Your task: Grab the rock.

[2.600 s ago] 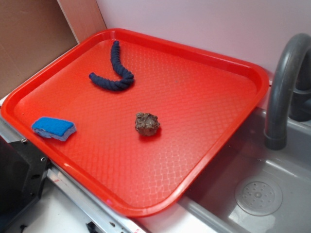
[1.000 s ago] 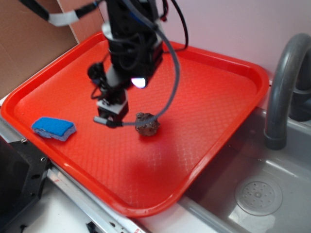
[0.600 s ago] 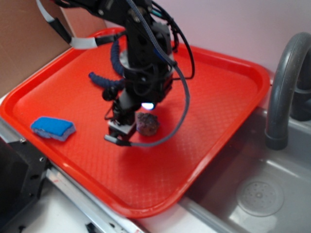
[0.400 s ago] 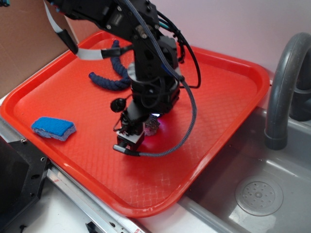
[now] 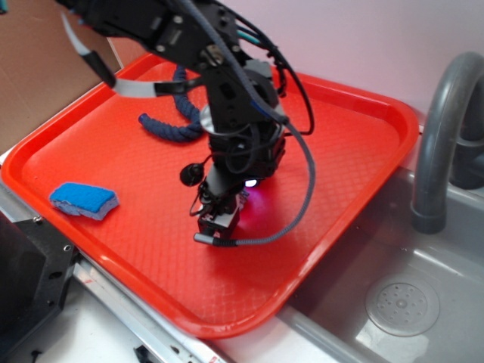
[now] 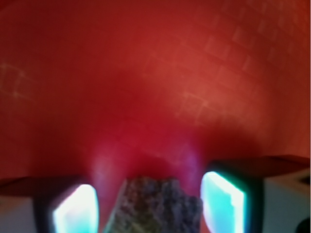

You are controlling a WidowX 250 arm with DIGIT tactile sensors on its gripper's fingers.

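Note:
The rock (image 6: 155, 206) is a lumpy brown-grey stone that shows at the bottom of the wrist view, between my two fingers. My gripper (image 6: 150, 204) is open. The left pad (image 6: 75, 208) stands a little off the rock and the right pad (image 6: 223, 199) is close beside it. In the exterior view my gripper (image 5: 224, 215) is down on the red tray (image 5: 340, 128) near its middle, and the arm hides the rock there.
A blue sponge (image 5: 83, 199) lies at the tray's left front. A dark blue twisted rope (image 5: 170, 125) lies at the back left, partly behind the arm. A grey faucet (image 5: 439, 136) and sink (image 5: 401, 302) are to the right. A brown board (image 5: 45, 68) stands at the back left.
The arm came into view, moved forward and right over the rock, and lowered. The fingers now straddle the rock. The rock, sponge and rope have not moved.

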